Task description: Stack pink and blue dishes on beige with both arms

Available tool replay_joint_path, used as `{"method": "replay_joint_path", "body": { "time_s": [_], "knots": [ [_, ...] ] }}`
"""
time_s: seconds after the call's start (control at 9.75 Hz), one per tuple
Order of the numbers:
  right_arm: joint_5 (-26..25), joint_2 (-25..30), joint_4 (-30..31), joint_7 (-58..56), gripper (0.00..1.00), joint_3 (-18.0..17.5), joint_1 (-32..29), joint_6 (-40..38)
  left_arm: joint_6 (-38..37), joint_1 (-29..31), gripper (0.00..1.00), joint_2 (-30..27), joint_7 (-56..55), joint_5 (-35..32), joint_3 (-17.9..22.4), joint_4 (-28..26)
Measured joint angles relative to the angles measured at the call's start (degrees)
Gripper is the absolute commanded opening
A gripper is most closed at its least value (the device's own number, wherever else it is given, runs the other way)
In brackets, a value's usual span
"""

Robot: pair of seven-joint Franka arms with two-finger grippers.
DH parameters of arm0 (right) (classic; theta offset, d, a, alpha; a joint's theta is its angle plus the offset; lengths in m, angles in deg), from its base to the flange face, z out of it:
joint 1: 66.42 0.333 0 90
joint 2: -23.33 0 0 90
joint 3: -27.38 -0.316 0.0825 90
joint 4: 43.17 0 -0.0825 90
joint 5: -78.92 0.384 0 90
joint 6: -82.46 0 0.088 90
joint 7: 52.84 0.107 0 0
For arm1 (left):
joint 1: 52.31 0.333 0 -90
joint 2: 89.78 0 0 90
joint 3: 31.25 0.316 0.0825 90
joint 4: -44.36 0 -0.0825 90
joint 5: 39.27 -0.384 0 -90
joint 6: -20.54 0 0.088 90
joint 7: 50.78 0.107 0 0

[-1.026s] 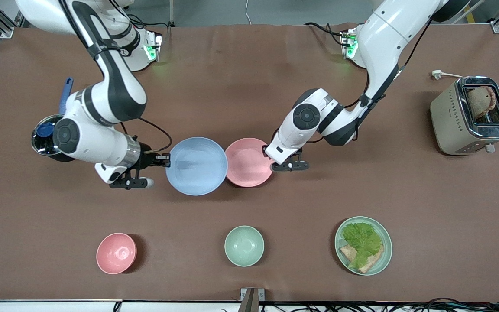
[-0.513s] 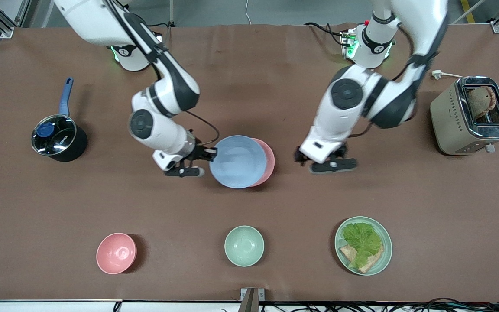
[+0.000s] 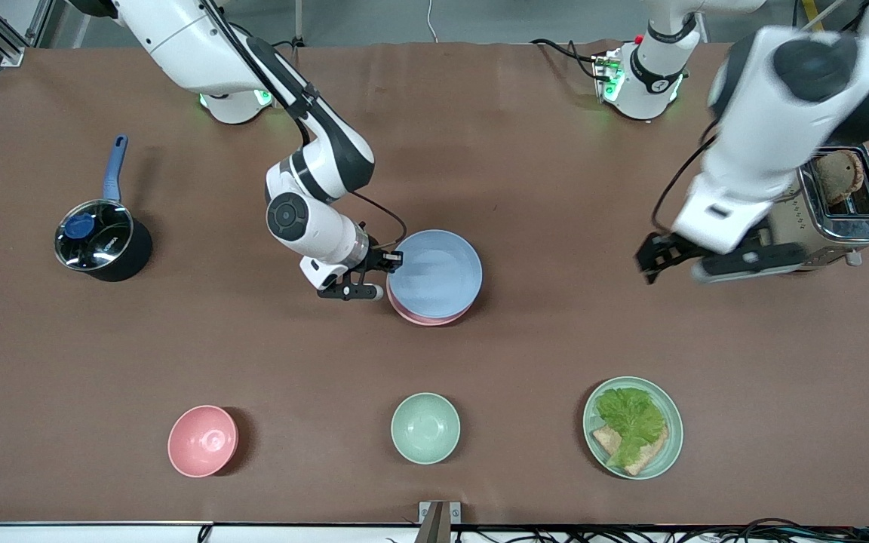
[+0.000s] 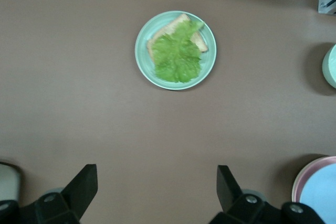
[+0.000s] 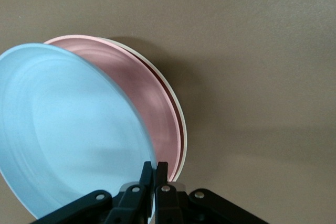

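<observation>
The right gripper (image 3: pixel 391 265) has its fingers clamped on the rim of the light blue round matte plate (image 3: pixel 435 273), held tilted just above the pale pink plate (image 5: pixel 152 103), which lies on the cream-beige plate (image 5: pixel 178 116) mid-surface. The left gripper (image 3: pixel 695 260), fingers apart and empty, hangs near the toaster (image 3: pixel 849 204).

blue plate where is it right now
The blue plate is mid-table in the front view, held by the right gripper over the pink plate, farther from the camera than the mint-green bowl.
</observation>
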Motion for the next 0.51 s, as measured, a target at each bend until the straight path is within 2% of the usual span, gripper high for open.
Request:
{"method": "replay_joint_path", "body": {
  "time_s": [0.1,0.21,0.41,0.51],
  "knots": [
    [-0.24,-0.53,0.14,0.01,0.75,0.00,0.00,-0.07,-4.32,0.05,1.00,-1.77,5.32,2.66,2.93,2.16],
    [-0.40,-1.03,0.16,0.04,1.00,0.05,-0.02,-0.07,-9.65,0.10,1.00,-2.73,10.09,3.97,5.64,5.56],
    [-1.66,-0.47,-0.72,0.09,1.00,0.26,-0.63,-0.19,-18.59,0.10,1.00,-4.17,17.99,4.47,9.91,12.10],
    [-4.46,1.90,-1.90,0.28,1.00,0.49,-2.16,-3.10,-20.36,0.11,1.00,-5.70,20.56,4.54,11.75,13.32]
  ]
}}
